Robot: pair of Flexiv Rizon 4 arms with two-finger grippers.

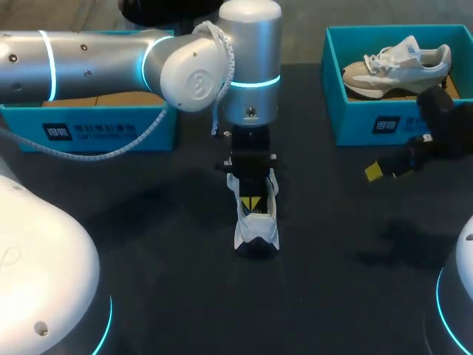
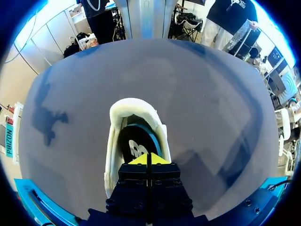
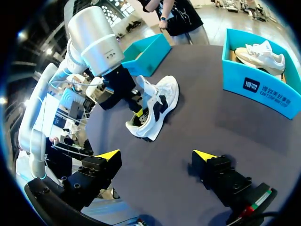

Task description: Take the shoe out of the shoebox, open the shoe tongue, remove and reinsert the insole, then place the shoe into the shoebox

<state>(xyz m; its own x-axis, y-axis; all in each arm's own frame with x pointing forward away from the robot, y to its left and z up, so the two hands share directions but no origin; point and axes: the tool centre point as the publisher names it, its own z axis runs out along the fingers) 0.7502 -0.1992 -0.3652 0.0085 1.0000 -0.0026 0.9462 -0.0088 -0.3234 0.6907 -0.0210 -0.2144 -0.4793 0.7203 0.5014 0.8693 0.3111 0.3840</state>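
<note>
The shoe (image 1: 257,229) stands on the table (image 1: 148,244). The left hand (image 2: 148,160), fingers pressed together, has its tips inside the shoe's opening, over the insole (image 2: 136,141). The right hand (image 3: 156,155) hangs spread near the shoebox (image 1: 369,122), which holds a second shoe (image 1: 395,66).

Now left arm (image 1: 111,59) extended across to middle, wrist vertical, left gripper (image 1: 251,201) pointing straight down, yellow tips pressed together. Right gripper (image 3: 157,156) off at right side, fingers spread wide.
</note>
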